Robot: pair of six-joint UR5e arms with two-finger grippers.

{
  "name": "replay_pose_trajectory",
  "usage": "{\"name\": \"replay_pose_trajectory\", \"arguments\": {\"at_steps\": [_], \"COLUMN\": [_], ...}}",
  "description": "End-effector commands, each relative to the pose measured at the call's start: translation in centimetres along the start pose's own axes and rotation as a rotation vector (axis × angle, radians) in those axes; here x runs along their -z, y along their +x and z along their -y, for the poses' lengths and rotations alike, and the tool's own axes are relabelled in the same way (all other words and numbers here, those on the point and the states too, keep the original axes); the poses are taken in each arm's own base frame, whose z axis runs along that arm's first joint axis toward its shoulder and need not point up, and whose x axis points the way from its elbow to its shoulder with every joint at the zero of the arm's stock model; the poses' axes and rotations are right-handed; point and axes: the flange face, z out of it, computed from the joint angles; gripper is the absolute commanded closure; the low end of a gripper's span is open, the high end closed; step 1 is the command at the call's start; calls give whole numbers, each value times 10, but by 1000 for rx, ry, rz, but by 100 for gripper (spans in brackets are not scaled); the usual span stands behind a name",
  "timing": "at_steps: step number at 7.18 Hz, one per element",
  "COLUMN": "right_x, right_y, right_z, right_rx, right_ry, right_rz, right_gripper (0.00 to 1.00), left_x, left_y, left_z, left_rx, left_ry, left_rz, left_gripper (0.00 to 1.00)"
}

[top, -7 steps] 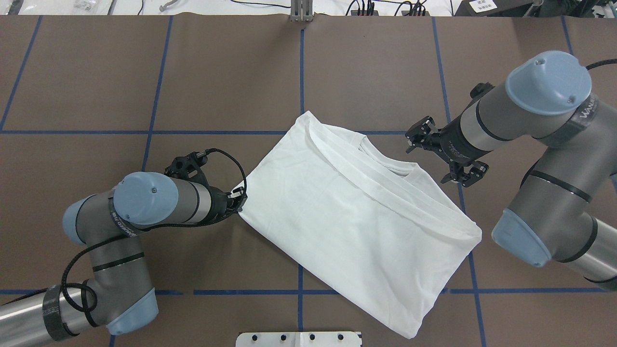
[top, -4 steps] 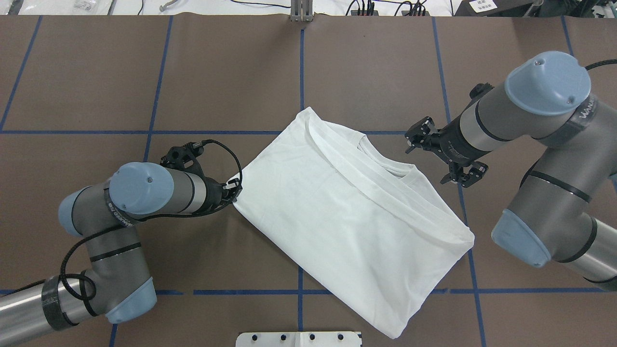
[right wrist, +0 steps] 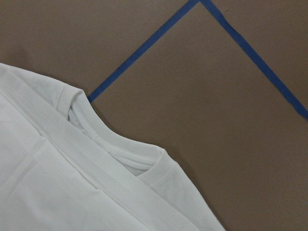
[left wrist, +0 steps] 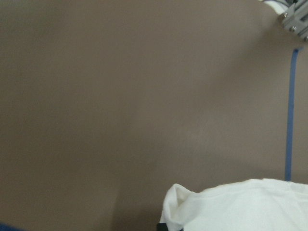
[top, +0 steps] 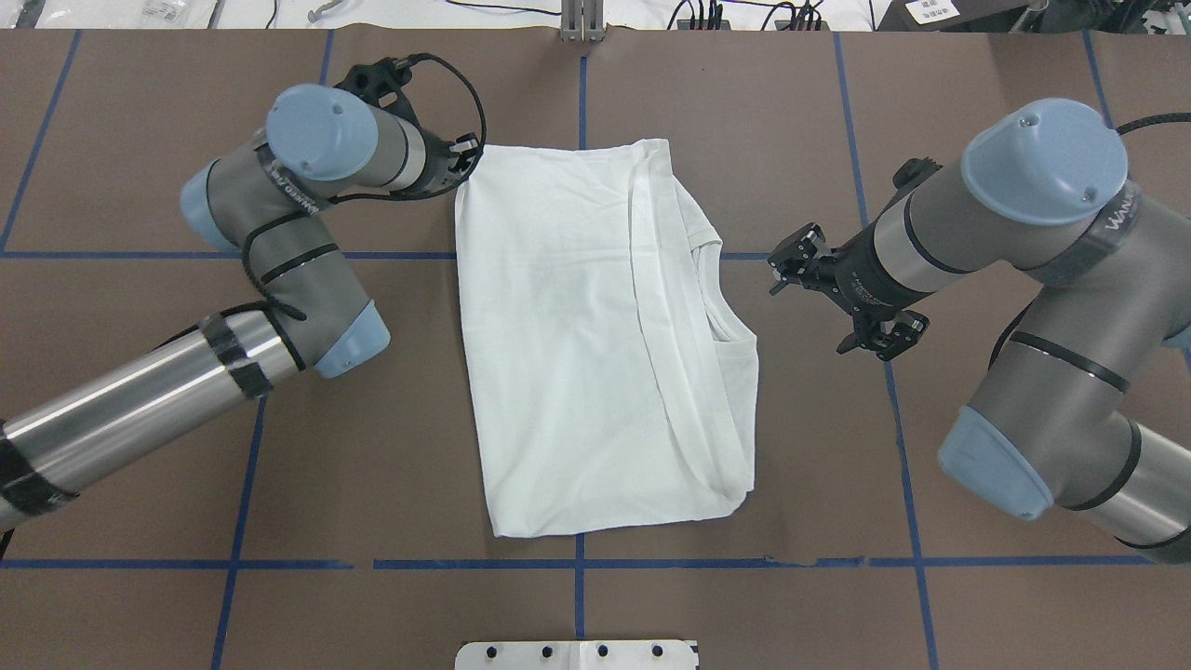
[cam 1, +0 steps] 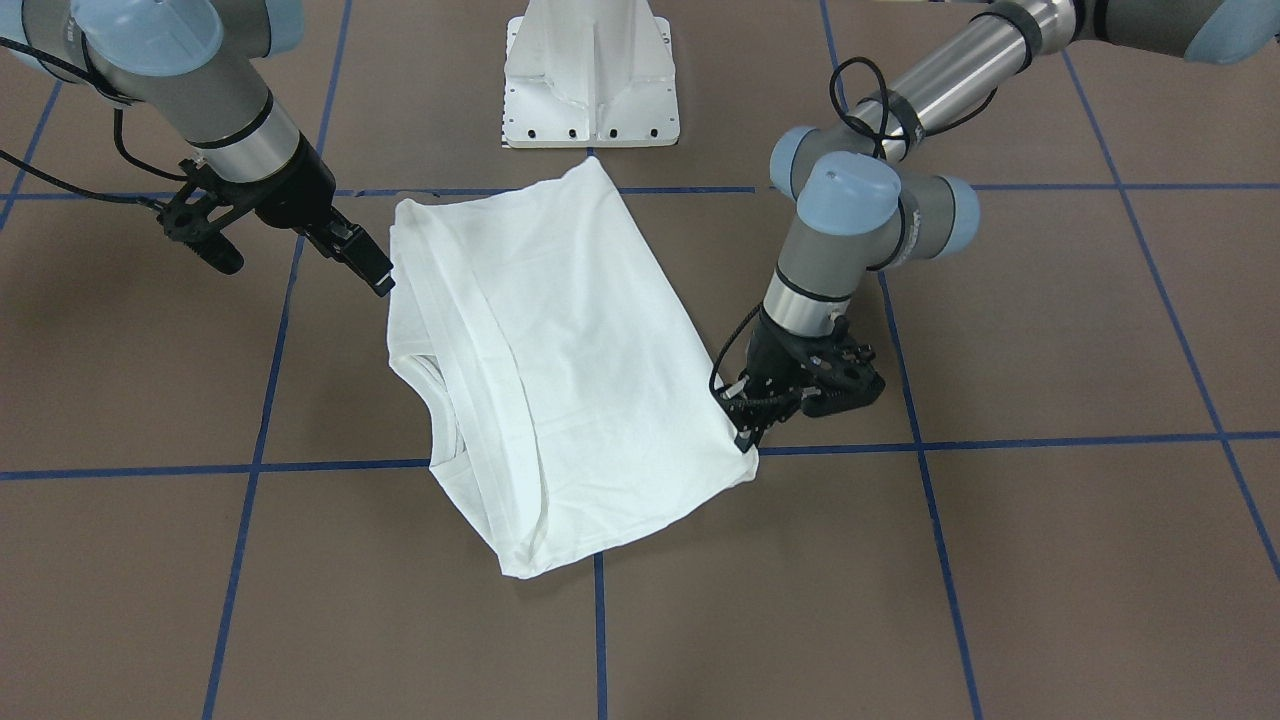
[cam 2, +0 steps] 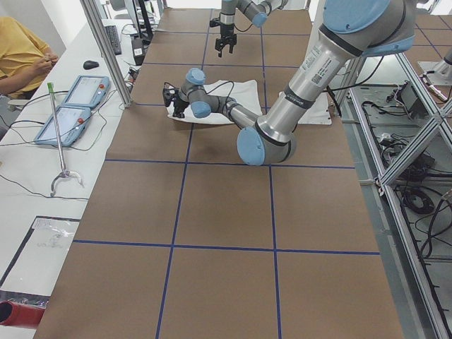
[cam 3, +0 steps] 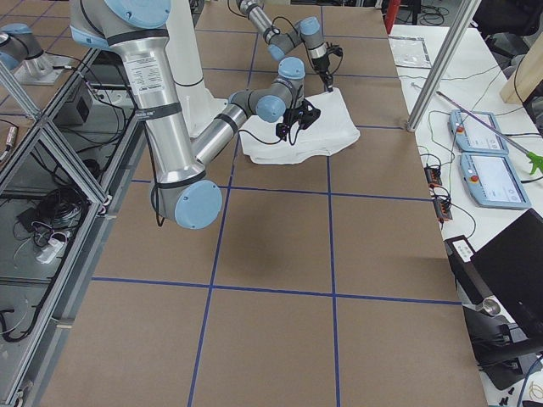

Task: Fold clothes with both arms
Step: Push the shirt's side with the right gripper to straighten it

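The shirt (top: 577, 354) is lying mid-table (top: 744, 121) as a folded oblong, plain side up, with its collar (top: 712, 279) showing on the right. The left gripper (top: 462, 160) is pinching its far left corner, so the step in hand is seemingly squaring the cloth for another fold. The right gripper (top: 823, 307) is hovering just beside the collar edge with fingers spread, holding nothing, and is probably needing to drop and nip that edge next, while the white pedestal base (top: 577, 654) is standing apart from the near hem and blocking neither arm
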Motion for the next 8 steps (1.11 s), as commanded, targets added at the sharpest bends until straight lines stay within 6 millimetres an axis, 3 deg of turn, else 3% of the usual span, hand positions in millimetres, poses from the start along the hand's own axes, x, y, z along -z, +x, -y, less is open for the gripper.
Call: {"name": "replay_pose_trajectory", "arguments": {"at_steps": [1, 2, 3, 4, 6, 7, 8], "right_x": [-16, -22, -32, -50, -101, -114, -115], "right_y": [-7, -9, -9, -13, -21, -30, -38], "right_z": [-25, -35, -47, -71, -123, -138, -146], "right_rx": [39, 56, 70, 108, 208, 316, 411], "right_ry": [45, 40, 26, 16, 59, 54, 48], "right_rz": [3, 0, -12, -29, -65, -77, -105], "right_gripper": [0, 0, 0, 0, 0, 0, 0], "left_x": [-22, -20, -7, 23, 85, 95, 96], "left_y": [13, 17, 27, 23, -42, -57, -59], "left_z": [34, 34, 37, 32, 44, 42, 43], "left_rx": [7, -14, -21, -30, -35, -35, -34], "left_ry": [30, 28, 27, -15, -120, -120, -119], "left_rz": [-6, -12, -42, -93, -156, -161, -160], "left_gripper": [78, 38, 34, 34, 33, 33, 33]}}
